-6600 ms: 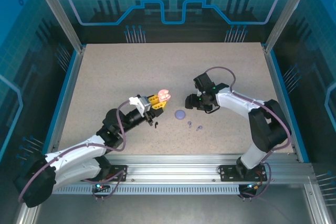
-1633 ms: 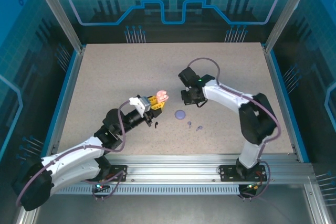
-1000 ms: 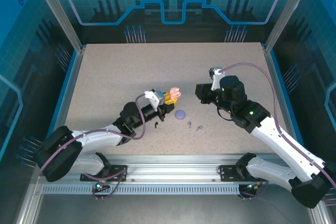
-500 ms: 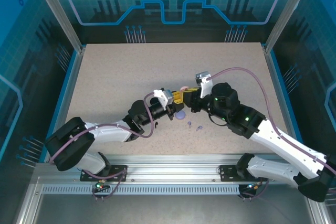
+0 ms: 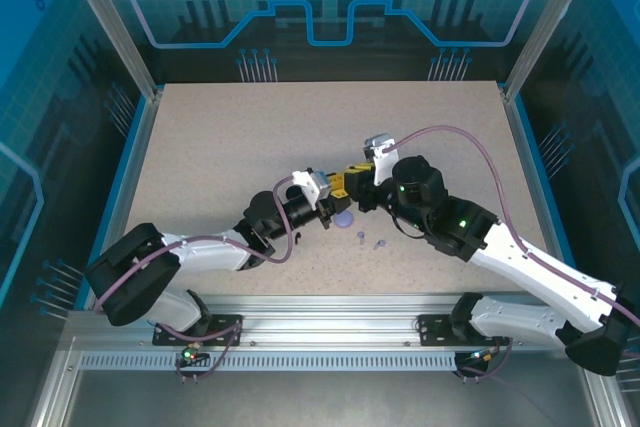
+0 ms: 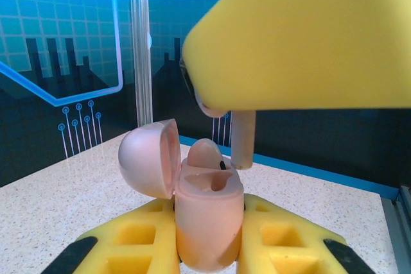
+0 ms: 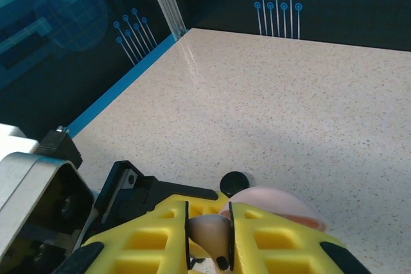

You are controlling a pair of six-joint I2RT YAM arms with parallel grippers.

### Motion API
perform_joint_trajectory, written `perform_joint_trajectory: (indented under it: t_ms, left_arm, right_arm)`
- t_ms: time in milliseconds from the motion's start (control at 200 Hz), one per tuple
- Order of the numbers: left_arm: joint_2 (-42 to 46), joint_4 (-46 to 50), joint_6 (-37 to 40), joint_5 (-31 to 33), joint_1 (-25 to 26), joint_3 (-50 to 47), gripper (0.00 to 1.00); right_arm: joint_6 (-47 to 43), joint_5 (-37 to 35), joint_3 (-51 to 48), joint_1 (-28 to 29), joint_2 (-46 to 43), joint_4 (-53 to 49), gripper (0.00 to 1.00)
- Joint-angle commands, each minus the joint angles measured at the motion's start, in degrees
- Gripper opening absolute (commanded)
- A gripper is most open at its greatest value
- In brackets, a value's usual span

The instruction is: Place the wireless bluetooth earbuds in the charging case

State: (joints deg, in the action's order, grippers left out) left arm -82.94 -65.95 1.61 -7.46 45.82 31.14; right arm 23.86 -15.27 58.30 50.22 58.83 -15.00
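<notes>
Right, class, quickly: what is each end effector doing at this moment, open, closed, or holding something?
Left end effector: closed on the open pink charging case.
Right end effector: closed on a pale pink earbud.

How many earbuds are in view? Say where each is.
4. One pink earbud sits in the case the left gripper holds; a second pink earbud is in the right gripper; two lilac earbuds lie on the table. Others may hide under the arms.

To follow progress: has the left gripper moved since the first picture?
Yes: the left gripper went right, from left of the lilac case to just beyond it.
</notes>
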Motion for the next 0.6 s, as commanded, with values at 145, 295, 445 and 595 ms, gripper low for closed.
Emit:
perform_joint_trajectory:
  t_ms: [145, 295, 445, 595]
  left_arm:
    - [0.9, -3.2, 0.1, -2.1, 0.6, 0.8, 0.02]
    - [1.4, -2.9, 0.1, -2.1, 0.8, 1.0, 0.02]
    - [1.9, -2.7, 0.1, -1.9, 0.9, 0.8, 0.02]
    - [2.1, -2.6, 0.1, -1.8, 0.9, 0.9, 0.02]
  right_arm:
    - [-1.8, -3.5, 1.3, 0.5, -0.7, -0.1, 0.2]
    - [-2.0, -3.4, 1.1, 0.4, -0.1, 0.2, 0.2]
    - [-1.7, -3.3, 0.7, 0.4, 0.2, 0.0, 0.2]
    - [-1.3, -2.8, 0.2, 0.4, 0.1, -0.3, 0.2]
